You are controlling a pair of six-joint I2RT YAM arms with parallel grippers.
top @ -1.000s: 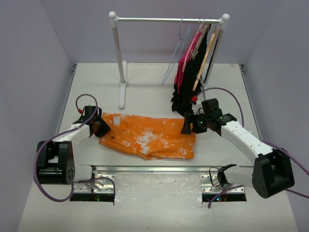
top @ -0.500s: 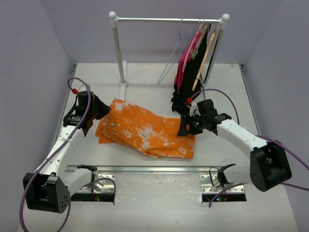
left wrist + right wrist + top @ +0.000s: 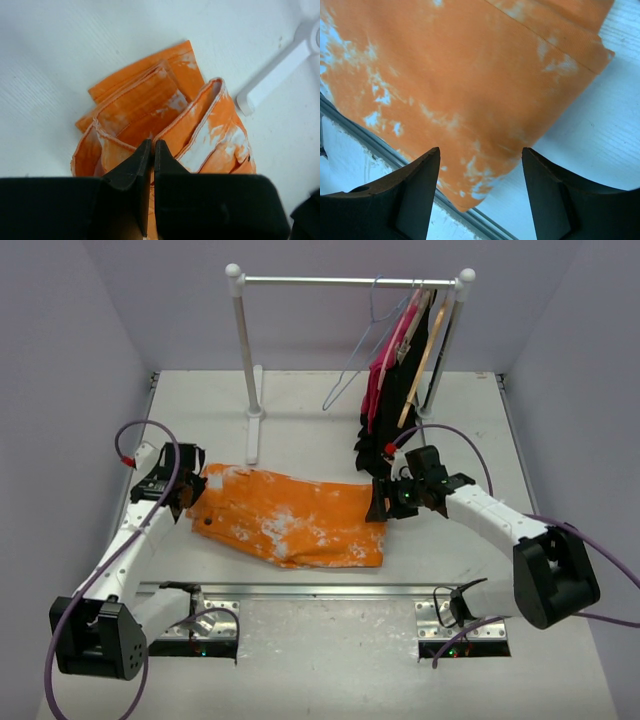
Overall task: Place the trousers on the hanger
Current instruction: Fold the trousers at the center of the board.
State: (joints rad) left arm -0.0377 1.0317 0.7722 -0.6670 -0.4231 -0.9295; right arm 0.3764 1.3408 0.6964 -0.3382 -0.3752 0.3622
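Lying flat on the counter [image 3: 300, 430] in front of both arms, the trousers [image 3: 290, 518] have their long axis running left to right. Their left end sits a little farther back than the right end, which is nearer the arms' bases. Only the top view gives that whole layout, and it alone shows the hanger [image 3: 341, 380]. The hanger hangs by its hook on the rail [image 3: 350, 281] at the back, beside a pink garment [image 3: 378, 380] and a black garment [image 3: 400, 410], well apart from the trousers.

The left wrist view adds what the top view cannot resolve. The left tool [image 3: 152, 149] is pinched closed on a fold of the orange cloth. The layers of that end lie bunched just beyond its tips, near the rail's white foot [image 3: 280, 75].

The right wrist view shows the right tool [image 3: 480, 156] spread wide and holding nothing. It is poised over the flat right end of the trousers, whose corner shows between its fingers.
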